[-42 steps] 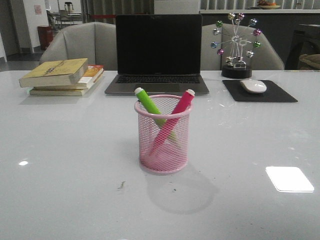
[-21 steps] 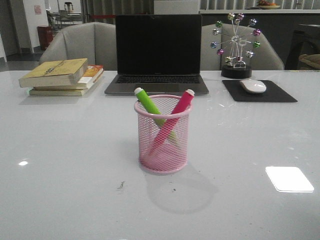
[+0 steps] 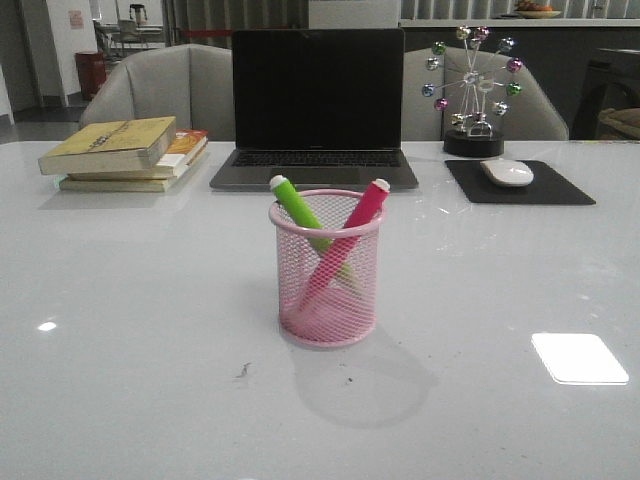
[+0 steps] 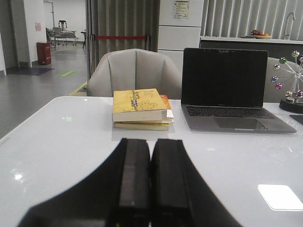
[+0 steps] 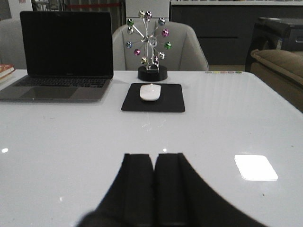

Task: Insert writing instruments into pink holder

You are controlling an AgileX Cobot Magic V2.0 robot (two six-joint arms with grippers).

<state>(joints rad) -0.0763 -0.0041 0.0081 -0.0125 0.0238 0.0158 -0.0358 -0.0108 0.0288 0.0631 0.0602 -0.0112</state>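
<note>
Inside the pink mesh cup (image 3: 327,290), 2 thick markers cross; both grippers closed, empty.

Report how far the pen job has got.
Done: the green marker and the pink marker both stand crossed inside the pink holder. In hand: nothing; the left gripper and right gripper are shut and empty, away from the cup. Left: no other pens show on the table.

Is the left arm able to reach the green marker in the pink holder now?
Probably yes. The green marker sticks out above the rim of the pink holder, with bare table around. The left gripper is shut and empty, so it must open first.
</note>
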